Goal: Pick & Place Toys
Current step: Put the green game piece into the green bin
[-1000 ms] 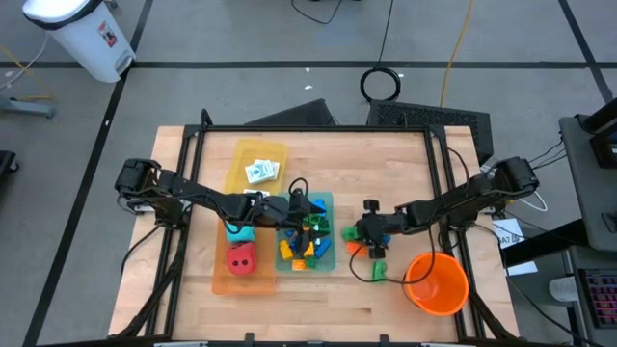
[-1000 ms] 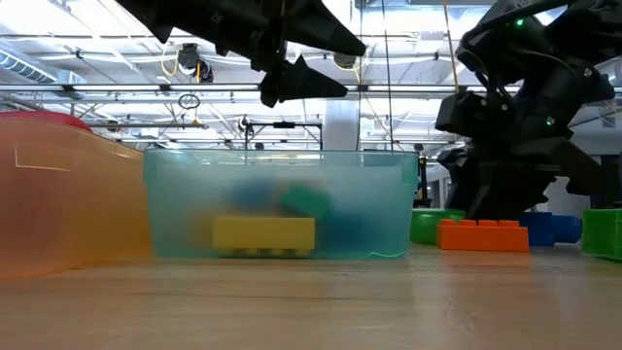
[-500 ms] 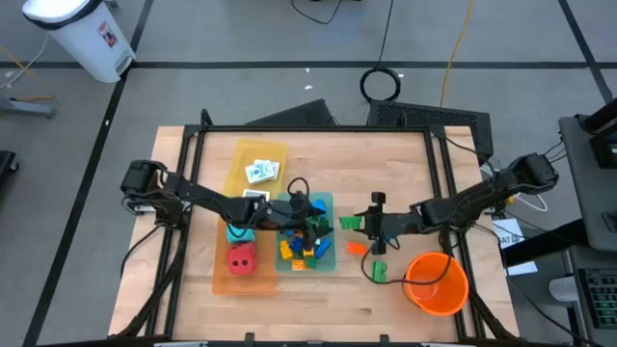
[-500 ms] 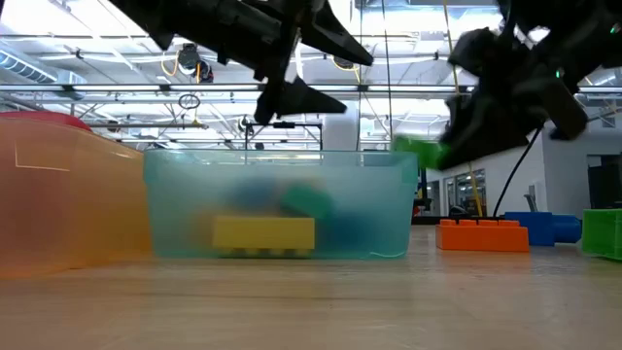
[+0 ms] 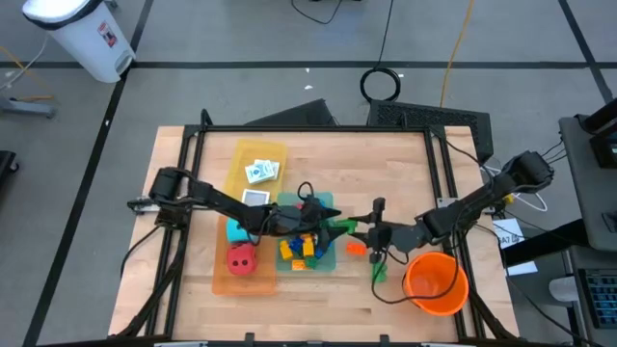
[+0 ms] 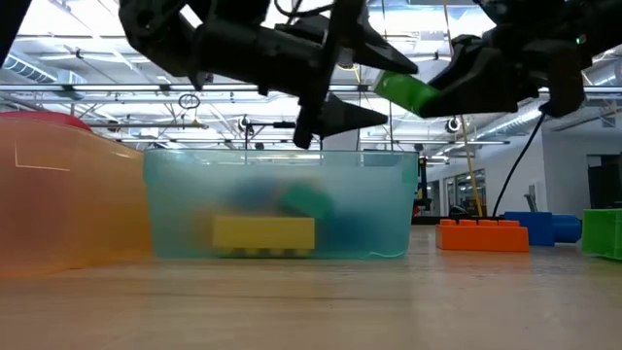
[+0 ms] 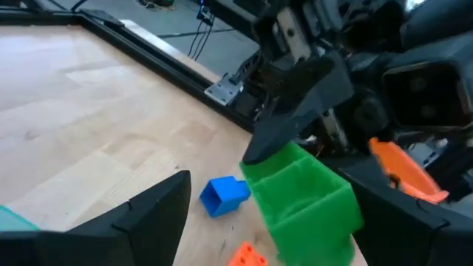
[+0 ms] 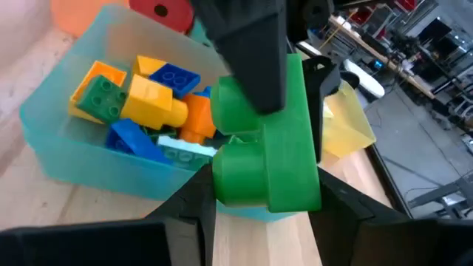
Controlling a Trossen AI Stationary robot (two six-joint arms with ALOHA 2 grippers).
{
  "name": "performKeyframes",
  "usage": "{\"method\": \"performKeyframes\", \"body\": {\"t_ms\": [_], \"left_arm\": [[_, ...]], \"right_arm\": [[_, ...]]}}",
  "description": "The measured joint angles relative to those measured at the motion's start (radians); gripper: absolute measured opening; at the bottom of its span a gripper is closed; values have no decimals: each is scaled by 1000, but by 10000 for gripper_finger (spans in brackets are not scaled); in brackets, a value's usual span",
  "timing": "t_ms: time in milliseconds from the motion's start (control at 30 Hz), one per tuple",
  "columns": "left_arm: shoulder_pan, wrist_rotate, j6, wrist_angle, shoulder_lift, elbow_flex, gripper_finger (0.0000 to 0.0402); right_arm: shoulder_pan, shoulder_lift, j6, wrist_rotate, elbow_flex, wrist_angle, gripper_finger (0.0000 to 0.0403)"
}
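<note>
- The right end effector (image 5: 349, 227) pinches a green brick (image 8: 267, 151) at the near edge of the teal tray (image 5: 330, 258), carrying it above the rim, clear of the surface (image 5: 318, 308).
- The left end effector (image 5: 323, 220) hovers over the same tray with its fingers spread around the end of the green brick.
- Progress looks to be well past the middle: the teal tray already holds a heap of blue, yellow, orange and green bricks (image 5: 304, 246), the orange tray (image 5: 224, 282) holds a red die (image 5: 241, 257) and a teal die (image 5: 238, 232), and the yellow tray (image 5: 238, 154) holds picture cards (image 5: 260, 171).
- Left to do, judging by the high view: release the green brick into the tray, then collect the few loose bricks on the surface between the tray and the orange bucket (image 5: 436, 282), an orange brick (image 5: 357, 248) and a second green brick (image 5: 379, 274) among them.
- The low view shows the carried brick's height over the rim, which the high view cannot; it also shows a blue brick (image 6: 550, 227) beside an orange one.
- The right wrist view alone shows the tray's contents brick by brick; the left wrist view shows the carried brick from the far side.
</note>
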Motion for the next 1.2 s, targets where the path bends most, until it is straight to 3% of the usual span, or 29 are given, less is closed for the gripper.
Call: {"method": "performKeyframes", "body": {"t_ms": [300, 400, 567, 600, 800, 1000, 1200], "left_arm": [[-2, 28, 5, -79, 76, 117, 322], [-2, 28, 4, -120, 76, 130, 276], [3, 23, -18, -115, 75, 130, 157], [6, 27, -25, -117, 74, 130, 151], [21, 112, 20, -181, 19, 125, 151], [-9, 32, 73, -288, -53, 126, 151], [-29, 6, 113, -372, -86, 124, 151]], "right_arm": [[-8, 42, -43, 1, 1, 35, 129], [-8, 41, -43, 1, 1, 41, 130], [-8, 41, -48, 7, 1, 39, 131], [-8, 41, -50, 12, 1, 35, 133], [7, 32, 41, 4, 3, 30, 174], [16, -16, 107, -13, -2, -82, 215], [15, -121, 167, -8, -1, -203, 224]]}}
